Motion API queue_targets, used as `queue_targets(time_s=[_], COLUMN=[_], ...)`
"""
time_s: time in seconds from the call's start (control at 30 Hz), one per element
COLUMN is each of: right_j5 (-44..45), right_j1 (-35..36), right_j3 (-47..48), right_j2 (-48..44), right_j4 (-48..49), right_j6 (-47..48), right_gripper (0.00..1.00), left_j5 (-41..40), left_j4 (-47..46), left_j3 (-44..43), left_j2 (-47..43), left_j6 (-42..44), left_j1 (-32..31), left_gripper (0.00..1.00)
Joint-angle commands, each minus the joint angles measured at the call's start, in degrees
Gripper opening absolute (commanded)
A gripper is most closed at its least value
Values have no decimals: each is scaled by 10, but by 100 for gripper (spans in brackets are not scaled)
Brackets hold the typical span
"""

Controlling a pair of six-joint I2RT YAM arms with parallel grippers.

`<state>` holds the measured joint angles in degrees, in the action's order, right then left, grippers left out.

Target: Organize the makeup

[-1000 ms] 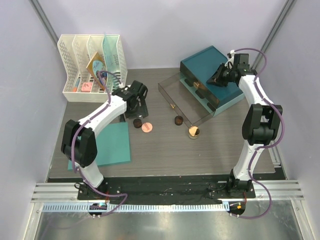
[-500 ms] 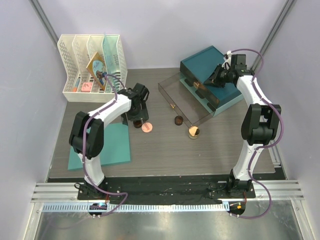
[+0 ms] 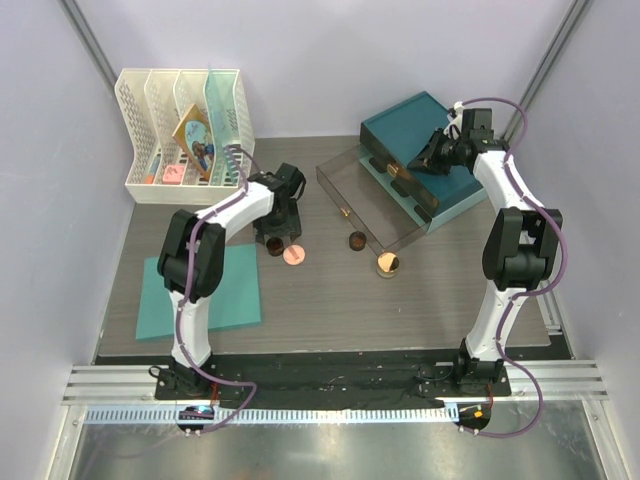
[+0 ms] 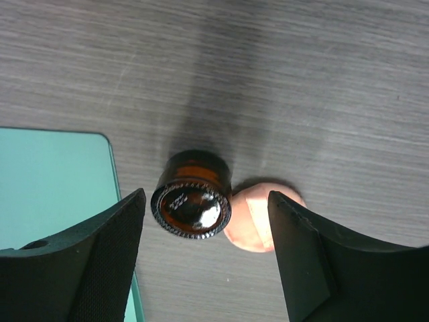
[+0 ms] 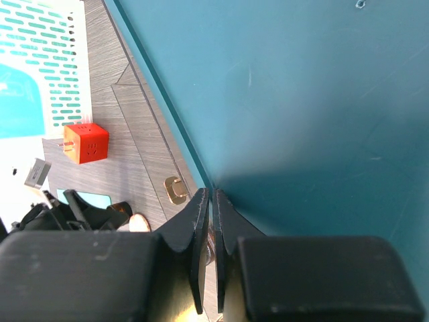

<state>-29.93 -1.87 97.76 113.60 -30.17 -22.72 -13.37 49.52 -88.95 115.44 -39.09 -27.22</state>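
Between the parted jaws of the left gripper [image 4: 206, 203] sits a dark brown jar [image 4: 192, 201], on the bare desk [image 4: 301, 80] just beside the corner of a teal mat [image 4: 53, 181]. A pink compact [image 4: 258, 221] touches the jar on its far side from the mat. The jaws stand released, one on each side of the jar with a gap showing on both, so nothing is gripped yet.

The jar looks small, stiff and light, with a glossy wall and a ribbed rim around the round face turned up toward the wrist camera. I cannot tell whether that face is a lid or an open mouth. A smooth, round side is likely to slip or twist out of a grip that lands off centre. The best hold seems to be square across the middle of the side wall, below the ribbed rim, with a firm but not hard squeeze. The jaw on the compact's side hangs over the compact, so coming down may nudge it or pinch it together with the jar.

Farther out on the desk, a second brown jar [image 3: 356, 241] and a gold-lidded jar [image 3: 387, 264] lie near the front of a clear drawer [image 3: 370, 195] pulled out from a teal box [image 3: 420, 125]. The right gripper [image 5: 211, 201] rests at the edge of that box's top, its jaws clenched almost together. Whether they pinch the edge I cannot tell. A white rack [image 3: 180, 120] stands at the back left.
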Motion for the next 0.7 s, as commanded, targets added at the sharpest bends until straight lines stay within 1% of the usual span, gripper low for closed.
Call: queue_targets(time_s=[0.0,0.3,0.37,0.4,0.43,0.5,0.53,0.57,0.67], right_j5=[103,104,104,104,104,104,104,104,105], right_j1=[3,3,3,3,3,3,3,3,3], right_j3=[-51,-43,-42,-42,-42,-42,-43,-42,-45], right_j2=[72,80,81,82,81,83,83,83,82], right_j4=[-178,-182,-183,-182,-183,-183,-182,-183,-183], right_j6=[43,44,43,43,44,44,43,44,44], right_gripper=[14,14,14,14,14,14,14,14,14], left_j5=[7,5,5,5,6,8,12,14,19], left_j4=[0,5,2,2,3,5,5,6,8], left_j3=[-27,-11,-1,1,2,2,2,-2,-22], left_j2=[24,23,20,20,20,21,20,17,7], left_j6=[17,19,19,19,19,17,17,16,14], left_j1=[6,7,8,8,8,8,8,8,8], left_gripper=[72,64,56,50,38,23,7,0,0])
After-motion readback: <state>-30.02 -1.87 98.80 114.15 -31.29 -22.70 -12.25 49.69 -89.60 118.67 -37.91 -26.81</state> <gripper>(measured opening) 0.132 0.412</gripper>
